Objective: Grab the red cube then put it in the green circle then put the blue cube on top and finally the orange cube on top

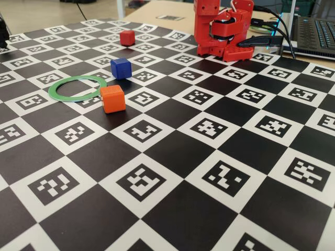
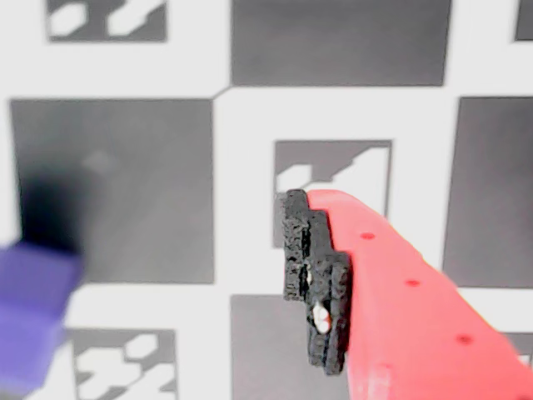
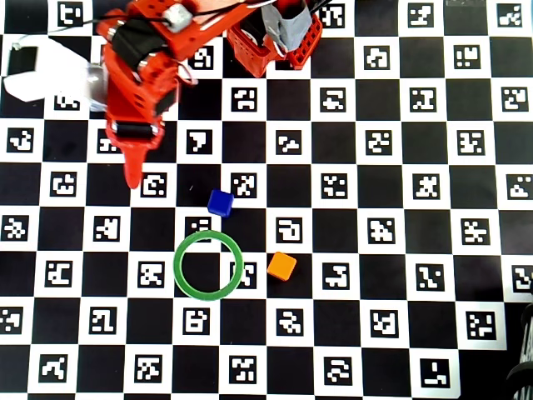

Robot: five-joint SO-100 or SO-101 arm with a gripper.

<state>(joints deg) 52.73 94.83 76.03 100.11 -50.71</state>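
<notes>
In the fixed view the red cube [image 1: 127, 37] stands far back on the checkered mat, with the blue cube [image 1: 121, 68] nearer. The orange cube [image 1: 112, 99] sits beside the green circle [image 1: 77, 88], whose centre is empty. Overhead, my gripper [image 3: 133, 177] points down the left side of the mat, left of the blue cube [image 3: 220, 202] and above the green circle [image 3: 208, 265] and orange cube [image 3: 281, 266]. The red cube does not show there. The wrist view shows one red finger with a black pad [image 2: 312, 275], nothing against it, and the blurred blue cube [image 2: 33, 317] at the left edge.
The arm's red base [image 1: 222, 31] stands at the mat's back edge, with cables and a laptop [image 1: 314, 31] to its right. A white object [image 3: 46, 75] lies at the overhead view's top left. Marker squares cover the whole mat.
</notes>
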